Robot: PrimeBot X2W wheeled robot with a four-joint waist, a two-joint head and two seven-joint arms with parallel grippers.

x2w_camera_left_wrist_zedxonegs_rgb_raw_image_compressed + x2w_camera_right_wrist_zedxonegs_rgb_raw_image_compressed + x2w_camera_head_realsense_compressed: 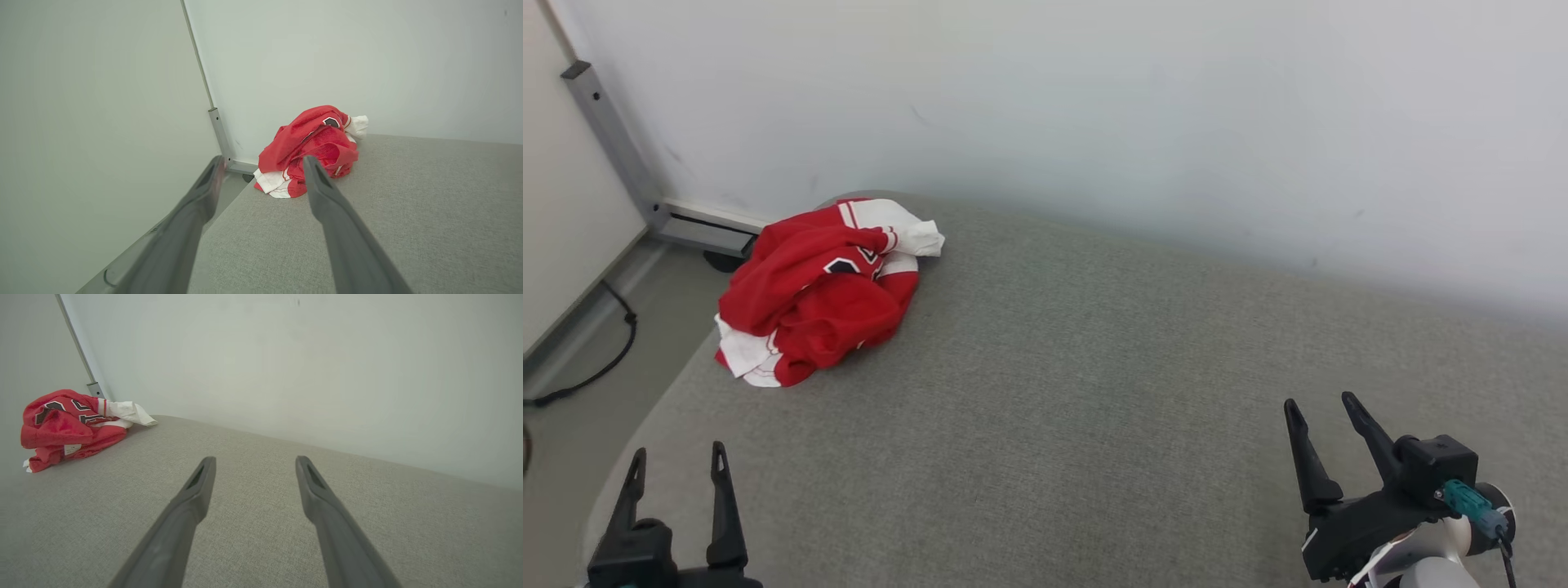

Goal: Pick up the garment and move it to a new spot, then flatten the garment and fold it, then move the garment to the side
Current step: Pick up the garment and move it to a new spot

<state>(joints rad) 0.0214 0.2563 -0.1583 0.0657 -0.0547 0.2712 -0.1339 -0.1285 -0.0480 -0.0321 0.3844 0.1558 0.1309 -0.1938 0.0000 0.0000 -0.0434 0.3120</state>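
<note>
Both claws are held spread and empty, left gripper [679, 451] and right gripper [1320, 401] above a grey fabric surface [1094, 367]; the red garment [817, 294] is heaped at its far-left corner, beside white walls [1094, 98].

Left gripper [679, 449] hangs over the near-left corner of the grey pad [1054, 367], right gripper [1318, 400] over its near edge, leaning a bit left. Both spread wide, nothing in them.
</note>
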